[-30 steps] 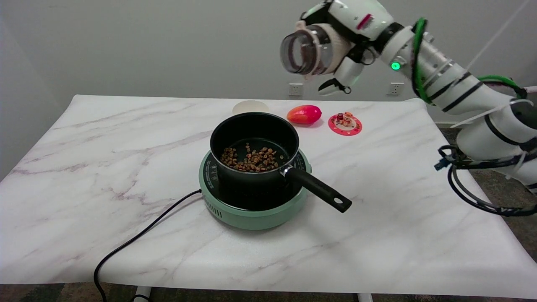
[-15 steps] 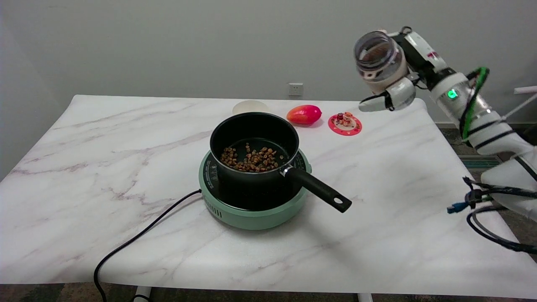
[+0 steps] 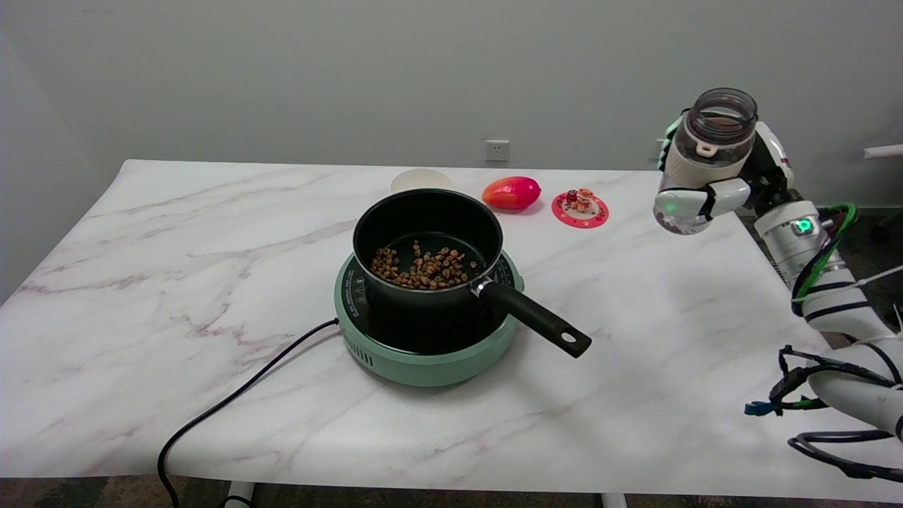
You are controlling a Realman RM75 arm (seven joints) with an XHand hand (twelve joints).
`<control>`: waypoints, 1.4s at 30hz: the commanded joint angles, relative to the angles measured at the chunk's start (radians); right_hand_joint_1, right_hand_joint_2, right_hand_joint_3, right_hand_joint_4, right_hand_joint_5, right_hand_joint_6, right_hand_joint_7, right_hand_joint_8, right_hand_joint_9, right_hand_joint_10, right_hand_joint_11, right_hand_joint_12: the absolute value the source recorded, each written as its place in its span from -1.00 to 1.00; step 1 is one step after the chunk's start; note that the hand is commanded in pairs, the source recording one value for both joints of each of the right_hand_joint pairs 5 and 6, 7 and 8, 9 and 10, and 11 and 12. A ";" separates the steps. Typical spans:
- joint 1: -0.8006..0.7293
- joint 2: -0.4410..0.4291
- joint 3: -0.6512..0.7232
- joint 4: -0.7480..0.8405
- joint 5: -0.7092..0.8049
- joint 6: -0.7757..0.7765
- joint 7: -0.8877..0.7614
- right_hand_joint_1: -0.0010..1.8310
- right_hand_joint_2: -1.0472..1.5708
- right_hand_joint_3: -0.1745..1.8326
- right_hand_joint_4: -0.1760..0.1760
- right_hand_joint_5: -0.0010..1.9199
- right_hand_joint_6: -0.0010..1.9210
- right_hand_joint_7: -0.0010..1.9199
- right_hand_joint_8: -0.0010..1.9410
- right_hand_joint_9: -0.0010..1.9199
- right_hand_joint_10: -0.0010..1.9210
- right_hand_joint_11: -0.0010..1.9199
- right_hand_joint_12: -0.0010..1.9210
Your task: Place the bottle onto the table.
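Observation:
A clear open-mouthed bottle [image 3: 711, 152] with a beige band stands nearly upright in the air over the table's far right edge. My right hand [image 3: 734, 183] grips it around the body, a white finger wrapped across its lower front. The bottle's bottom hangs a short way above the marble table [image 3: 670, 339], not touching it. The bottle has some brown bits in it.
A black pot [image 3: 427, 247] holding brown bits sits on a green hotplate [image 3: 423, 353] mid-table, its handle [image 3: 536, 317] pointing toward the front right. A black cord [image 3: 233, 402] runs off the front left. At the back lie a white lid [image 3: 421, 180], a red-orange fruit [image 3: 511, 192] and a pink coaster [image 3: 580, 208].
My right hand has carried the bottle from above the pot to the right and downward, turning it from tipped sideways to nearly upright.

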 commanded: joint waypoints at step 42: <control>0.451 -0.194 -0.462 -0.691 0.161 0.149 -0.054 0.61 0.66 -0.27 0.00 1.00 1.00 1.00 0.98 0.40 0.40 0.31 0.31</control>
